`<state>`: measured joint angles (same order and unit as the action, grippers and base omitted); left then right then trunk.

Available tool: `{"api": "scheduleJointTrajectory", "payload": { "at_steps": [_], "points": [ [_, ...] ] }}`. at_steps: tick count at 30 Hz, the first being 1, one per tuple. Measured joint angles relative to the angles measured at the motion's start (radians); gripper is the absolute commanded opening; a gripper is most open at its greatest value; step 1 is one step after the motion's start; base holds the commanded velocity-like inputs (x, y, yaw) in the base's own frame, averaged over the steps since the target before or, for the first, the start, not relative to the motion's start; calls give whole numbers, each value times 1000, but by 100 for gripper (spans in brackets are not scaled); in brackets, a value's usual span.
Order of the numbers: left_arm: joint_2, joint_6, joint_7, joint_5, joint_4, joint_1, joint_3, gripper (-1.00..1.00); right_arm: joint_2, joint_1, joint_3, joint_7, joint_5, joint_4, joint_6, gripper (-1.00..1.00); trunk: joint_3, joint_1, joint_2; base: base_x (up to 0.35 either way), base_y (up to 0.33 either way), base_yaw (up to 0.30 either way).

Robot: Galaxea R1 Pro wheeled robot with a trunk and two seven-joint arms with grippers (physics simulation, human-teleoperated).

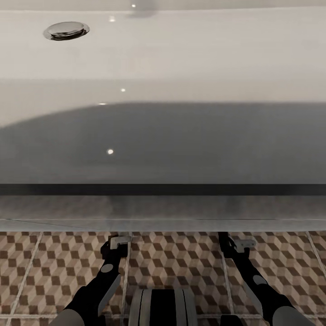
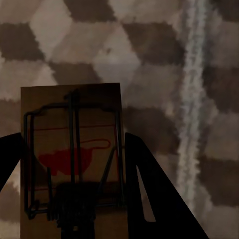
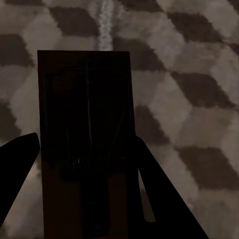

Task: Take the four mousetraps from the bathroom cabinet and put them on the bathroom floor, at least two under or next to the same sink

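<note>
Each pincer is clamped on a mousetrap — left pincer [image 2: 74, 199] on one mousetrap [image 2: 72, 149], right pincer [image 3: 84, 199] on another [image 3: 84, 139] — boards lengthwise along the fingers, tiled bathroom floor [image 1: 181, 262] directly beneath.

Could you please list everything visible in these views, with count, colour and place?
Mousetrap in the left wrist view: one, brown wood with dark wire and a red mark, between the left fingers above the tiles.
Mousetrap in the right wrist view: one, dark brown, shadowed, between the right fingers above the tiles.
Bathroom floor: brown, beige and white cube-pattern tiles with pale grout, under both arms.
White basin: one, glossy, across the top of the head view, ahead of the robot.
Chrome drain: one, upper left of the basin.
Left gripper: dark, low left of centre.
Right gripper: dark, low right.
</note>
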<state>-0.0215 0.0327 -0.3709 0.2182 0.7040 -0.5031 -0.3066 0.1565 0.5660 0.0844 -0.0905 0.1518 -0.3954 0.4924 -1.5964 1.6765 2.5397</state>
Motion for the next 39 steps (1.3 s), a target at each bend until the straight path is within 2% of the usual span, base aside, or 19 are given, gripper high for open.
{"api": "scheduleJointTrajectory", "payload": {
  "at_steps": [39],
  "points": [
    [0, 0, -1, 0, 0, 0, 0, -100, 0, 0, -1, 0, 0, 0, 0, -100, -8, 1, 0, 0, 0, 0]
  ]
}}
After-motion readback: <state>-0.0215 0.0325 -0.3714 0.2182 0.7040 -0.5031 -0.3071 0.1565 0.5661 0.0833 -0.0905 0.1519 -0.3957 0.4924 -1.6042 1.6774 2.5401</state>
